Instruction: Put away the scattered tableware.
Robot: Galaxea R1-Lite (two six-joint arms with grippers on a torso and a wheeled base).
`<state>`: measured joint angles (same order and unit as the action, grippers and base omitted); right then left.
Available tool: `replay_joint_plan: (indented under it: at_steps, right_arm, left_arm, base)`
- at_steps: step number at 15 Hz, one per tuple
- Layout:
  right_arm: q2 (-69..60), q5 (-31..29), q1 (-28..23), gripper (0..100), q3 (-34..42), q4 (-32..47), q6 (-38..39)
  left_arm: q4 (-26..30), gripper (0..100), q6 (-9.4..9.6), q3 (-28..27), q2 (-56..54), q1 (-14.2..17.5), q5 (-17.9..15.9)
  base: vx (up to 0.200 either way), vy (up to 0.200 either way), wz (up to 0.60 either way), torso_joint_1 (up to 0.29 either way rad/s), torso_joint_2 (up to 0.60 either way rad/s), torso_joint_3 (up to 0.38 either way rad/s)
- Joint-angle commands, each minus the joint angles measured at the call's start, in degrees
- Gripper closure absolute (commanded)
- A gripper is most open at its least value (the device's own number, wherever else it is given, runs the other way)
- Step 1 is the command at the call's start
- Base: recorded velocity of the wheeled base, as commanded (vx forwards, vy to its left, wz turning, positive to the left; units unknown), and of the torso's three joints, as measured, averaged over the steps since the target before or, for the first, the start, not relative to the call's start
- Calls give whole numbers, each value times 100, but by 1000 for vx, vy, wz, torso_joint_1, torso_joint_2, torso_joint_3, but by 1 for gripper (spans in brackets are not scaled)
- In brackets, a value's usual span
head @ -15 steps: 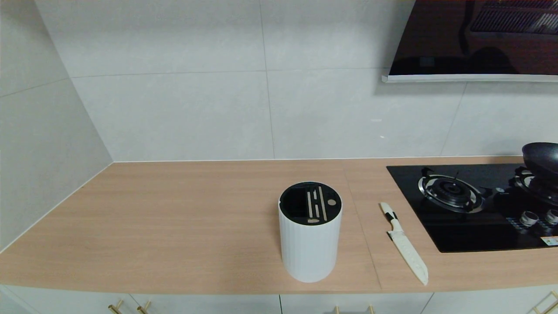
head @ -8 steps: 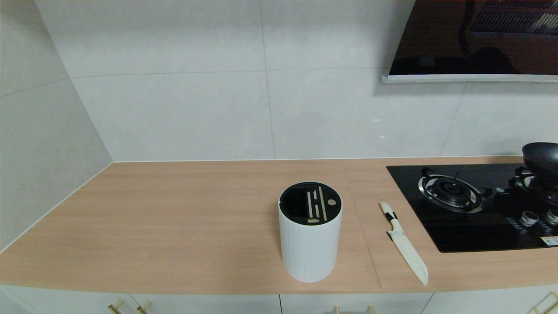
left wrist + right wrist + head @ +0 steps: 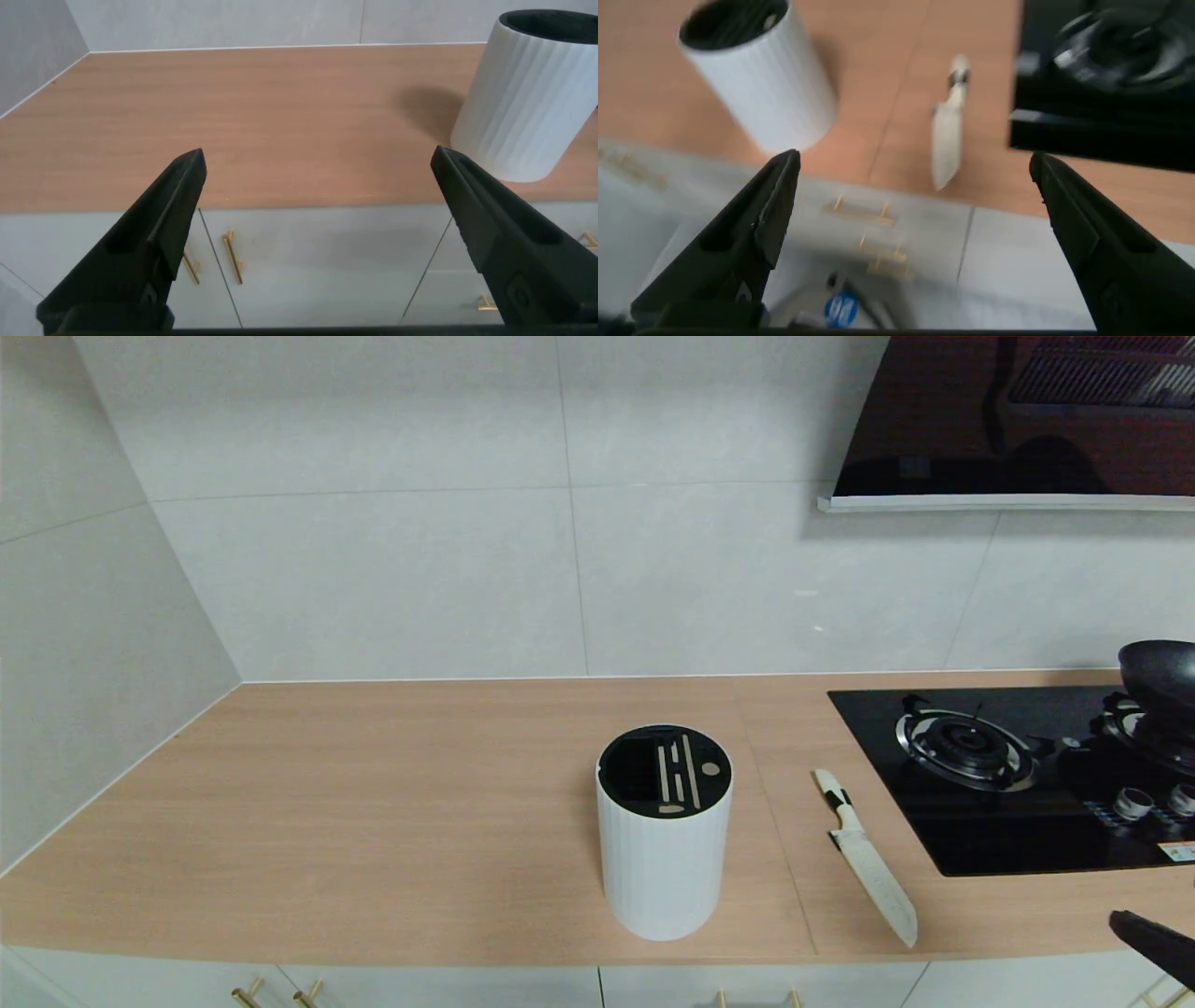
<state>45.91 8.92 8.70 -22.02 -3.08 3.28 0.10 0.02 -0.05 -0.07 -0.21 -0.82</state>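
While the knife [image 3: 864, 854] lies on the desk [image 3: 373, 803] beside the holder [image 3: 664, 840], the left gripper [image 3: 318, 159] and right gripper [image 3: 913, 161] hang — jaws released, empty.

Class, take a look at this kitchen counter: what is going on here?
Nothing is held yet. A white knife lies flat on the wooden counter between the slotted white holder and the stove. Both grippers are open off the counter's front edge, the right gripper nearer the knife, the left gripper nearer the holder.
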Motion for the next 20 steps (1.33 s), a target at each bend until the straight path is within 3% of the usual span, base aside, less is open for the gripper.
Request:
replay_joint_plan:
  at_steps: [1, 4, 9, 20]
  right_arm:
    - [1869, -13, 263, 0, -418, -588, 6]
    - [3398, -128, 430, 0, -514, -1986, -12]
    - [5288, -620, 518, 0, -839, -3304, -161]
    - [7248, -989, 474, 0, -875, -4912, -143]
  left_arm:
    - [-1, 0, -2, 5, 7, 3, 3]
    - [-1, 0, -2, -4, 7, 3, 3]
    - [-1, 0, -2, -4, 7, 3, 3]
    - [-1, 0, -2, 5, 7, 3, 3]
  base:
    - [0, 0, 0, 0, 0, 0]
    - [0, 0, 0, 0, 0, 0]
    - [0, 0, 0, 0, 0, 0]
    - [0, 0, 0, 0, 0, 0]
